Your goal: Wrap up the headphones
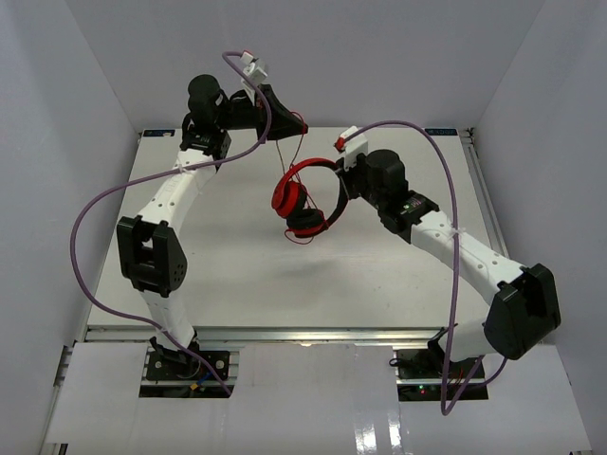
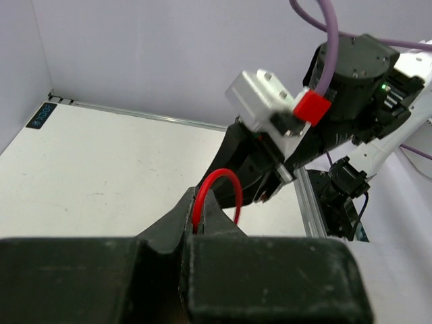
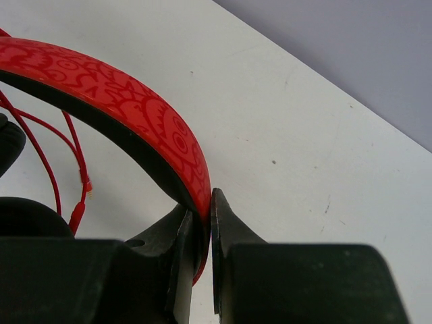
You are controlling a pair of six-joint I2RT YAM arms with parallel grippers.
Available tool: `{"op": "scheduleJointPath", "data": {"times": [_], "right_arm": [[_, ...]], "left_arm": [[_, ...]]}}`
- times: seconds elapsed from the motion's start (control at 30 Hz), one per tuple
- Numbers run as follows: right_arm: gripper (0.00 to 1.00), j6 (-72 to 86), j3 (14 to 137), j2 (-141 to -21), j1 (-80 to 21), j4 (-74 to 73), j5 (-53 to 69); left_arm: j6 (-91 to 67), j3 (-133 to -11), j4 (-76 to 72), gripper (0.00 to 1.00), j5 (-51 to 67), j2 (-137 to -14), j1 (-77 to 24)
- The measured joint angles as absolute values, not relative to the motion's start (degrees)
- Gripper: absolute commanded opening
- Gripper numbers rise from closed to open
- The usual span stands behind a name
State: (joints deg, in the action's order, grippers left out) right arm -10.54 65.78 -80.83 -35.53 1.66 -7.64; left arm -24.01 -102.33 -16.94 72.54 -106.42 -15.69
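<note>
While the right arm (image 1: 446, 242) reaches in from the near right, its right jaws are shut flat on the headband (image 3: 121, 88) of the headphones (image 1: 308, 194), one finger on each face of the band. The right wrist view shows the red, patterned outer side and the black inner side of the band pinched between them. So gripped, the headphones are held up over the middle of the counter (image 1: 247, 275), slightly to the right of centre. The band arches toward the far side and the two cups hang toward the near left. One cup (image 1: 287, 196) shows its round red back; the other (image 1: 305, 221), lower and nearer, shows its black pad. Whether that lower cup touches the counter I cannot tell.

At the far edge, left of centre, the left arm (image 1: 171, 194) holds its left jaws raised and all but closed on the thin red cord (image 2: 219, 177). A small loop of it stands up out of the slit between the fingers. From there the cord (image 1: 300, 147) drops toward the near side to the headphones. More strands (image 3: 40, 155) trail below the band, one ending in a small red tip. Purple cables (image 1: 95, 209) loop along both arms.
</note>
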Motion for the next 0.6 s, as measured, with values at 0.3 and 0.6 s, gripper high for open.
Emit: {"op": "scheduleJointPath", "data": {"times": [0.3, 0.6], "right_arm": [[0.08, -8.6, 65.8, -85.5, -35.3, 1.9, -18.0], [0.08, -7.9, 66.7, -87.3, -35.2, 1.9, -20.9]], "left_arm": [[-16.1, -104.2, -4.6, 0.0, 68.7, -106.0, -17.8], [-4.9, -106.2, 11.2, 0.0, 62.5, -101.6, -17.8]]}}
